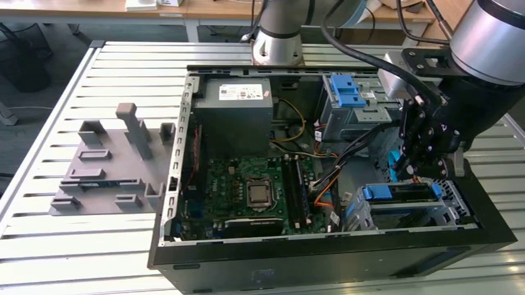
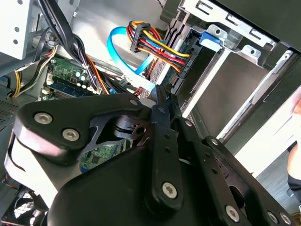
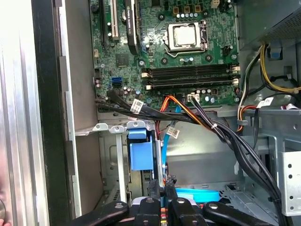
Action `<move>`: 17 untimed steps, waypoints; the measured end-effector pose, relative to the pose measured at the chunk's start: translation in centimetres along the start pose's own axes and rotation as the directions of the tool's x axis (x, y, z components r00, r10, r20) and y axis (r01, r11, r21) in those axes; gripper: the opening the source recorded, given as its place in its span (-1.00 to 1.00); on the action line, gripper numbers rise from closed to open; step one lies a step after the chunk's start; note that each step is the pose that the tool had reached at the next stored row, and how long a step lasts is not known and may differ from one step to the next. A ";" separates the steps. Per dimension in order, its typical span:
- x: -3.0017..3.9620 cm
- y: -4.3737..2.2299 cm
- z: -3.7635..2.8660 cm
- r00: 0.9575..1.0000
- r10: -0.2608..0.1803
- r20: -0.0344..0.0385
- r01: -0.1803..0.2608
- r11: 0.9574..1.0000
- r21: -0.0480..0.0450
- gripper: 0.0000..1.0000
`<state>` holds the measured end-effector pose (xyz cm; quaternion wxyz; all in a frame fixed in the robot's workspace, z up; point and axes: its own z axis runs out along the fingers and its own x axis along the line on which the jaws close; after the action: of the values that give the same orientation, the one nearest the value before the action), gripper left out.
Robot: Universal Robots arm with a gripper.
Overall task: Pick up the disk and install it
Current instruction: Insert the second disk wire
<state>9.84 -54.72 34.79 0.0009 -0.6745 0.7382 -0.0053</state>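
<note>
- In the exterior view, the gripper (image 1: 426, 169) hangs at right of frame inside the open computer case (image 1: 328, 258), just above the disk (image 1: 398, 192).
- The disk sits in the lower-right drive cage (image 1: 447, 212), blue bracket showing.
- Jaws look pressed together around a connector.
- Power supply (image 1: 233, 114), upper centre, carries a white sticker, too small to make out.

Pale slatted metal desk (image 1: 98, 246) underneath, catching bright, even light. Beyond its far edge, wooden tabletops (image 1: 213, 9) on white legs. Grey floor (image 1: 33, 132) off the exterior view's left, with something dark (image 1: 21, 61) standing on it below the tabletops.
</note>
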 end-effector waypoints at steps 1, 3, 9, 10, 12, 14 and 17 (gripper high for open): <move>0.00 0.00 0.01 1.000 0.000 0.000 0.000 1.000 0.000 -0.68; 0.04 0.00 0.09 1.000 0.001 0.001 -0.001 1.000 0.000 -0.68; 0.65 -0.07 0.42 1.000 0.009 0.000 -0.009 1.000 0.000 -0.68; 0.71 -0.09 0.47 1.000 0.011 0.000 -0.011 1.000 0.000 -0.68; 0.76 -0.18 0.62 1.000 0.012 0.001 -0.012 1.000 0.000 -0.68; 0.78 -0.33 0.75 1.000 0.012 0.000 -0.012 1.000 -0.001 -0.68; 0.83 -0.50 0.90 1.000 0.013 0.000 -0.013 1.000 -0.001 -0.68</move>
<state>10.27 -55.61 33.91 0.0008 -0.6698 0.7425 -0.0048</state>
